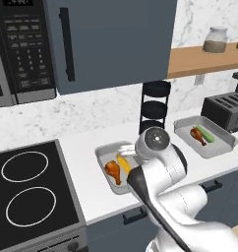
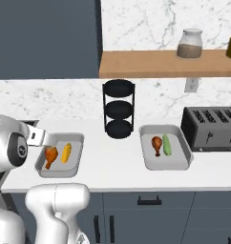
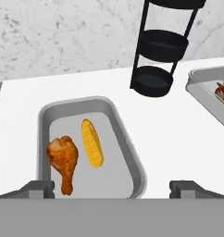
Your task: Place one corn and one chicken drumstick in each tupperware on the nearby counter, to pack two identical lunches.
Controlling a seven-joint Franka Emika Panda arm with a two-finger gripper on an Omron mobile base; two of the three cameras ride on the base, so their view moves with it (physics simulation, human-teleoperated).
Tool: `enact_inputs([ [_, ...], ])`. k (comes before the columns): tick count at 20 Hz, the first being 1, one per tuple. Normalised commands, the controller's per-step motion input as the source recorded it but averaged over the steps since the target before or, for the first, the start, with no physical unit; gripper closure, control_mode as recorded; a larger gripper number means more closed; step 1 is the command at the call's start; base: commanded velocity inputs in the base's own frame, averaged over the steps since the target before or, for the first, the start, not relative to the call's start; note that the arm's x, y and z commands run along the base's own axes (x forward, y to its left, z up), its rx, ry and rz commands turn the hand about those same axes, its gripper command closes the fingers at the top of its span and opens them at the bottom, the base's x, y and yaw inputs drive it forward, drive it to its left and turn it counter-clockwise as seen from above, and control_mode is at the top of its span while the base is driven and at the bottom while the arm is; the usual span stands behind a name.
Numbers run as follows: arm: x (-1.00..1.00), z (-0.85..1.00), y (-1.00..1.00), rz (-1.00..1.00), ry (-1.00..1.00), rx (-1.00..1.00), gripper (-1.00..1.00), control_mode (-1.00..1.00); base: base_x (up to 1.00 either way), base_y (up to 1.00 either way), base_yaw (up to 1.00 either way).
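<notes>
The left tupperware [image 3: 124, 144] on the white counter [image 2: 117, 169] holds a chicken drumstick [image 3: 64, 159] and the yellow corn [image 3: 92, 142] side by side. From both base cameras I see the same tray [image 1: 102, 156] [image 2: 77, 139] with its drumstick [image 1: 113, 171] [image 2: 51, 155] and corn [image 1: 124, 164] [image 2: 66, 152]. The right tupperware [image 1: 225, 136] [image 2: 182, 164] holds the other drumstick [image 1: 197, 135] [image 2: 157, 144] and the green husked corn [image 1: 206, 133] [image 2: 167, 144]. My gripper [image 3: 113, 189] hovers above the left tray's near end, open, with nothing between its fingertips [image 3: 37, 187].
A black three-tier rack [image 2: 119, 107] stands between the trays at the back. A toaster [image 2: 210, 127] sits right of the right tray. The stovetop [image 1: 30, 197] lies left of the counter under a microwave [image 1: 22, 49]. A wooden shelf [image 2: 165, 64] carries a jar [image 2: 190, 44].
</notes>
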Motion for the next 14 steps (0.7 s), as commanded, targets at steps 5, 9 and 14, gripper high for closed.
enact_inputs([
  [5, -0.97, 0.64, 0.27, -0.04, -0.44, -0.16, -1.0, -1.0, 0.0, 0.0, 0.0],
  [9, -1.0, 0.0, 0.13, 0.0, -0.3, -0.06, -1.0, -1.0, 0.0, 0.0, 0.0],
  [14, -0.99, -0.18, 0.1, 0.0, -0.1, 0.0, -1.0, -1.0, 0.0, 0.0, 0.0],
])
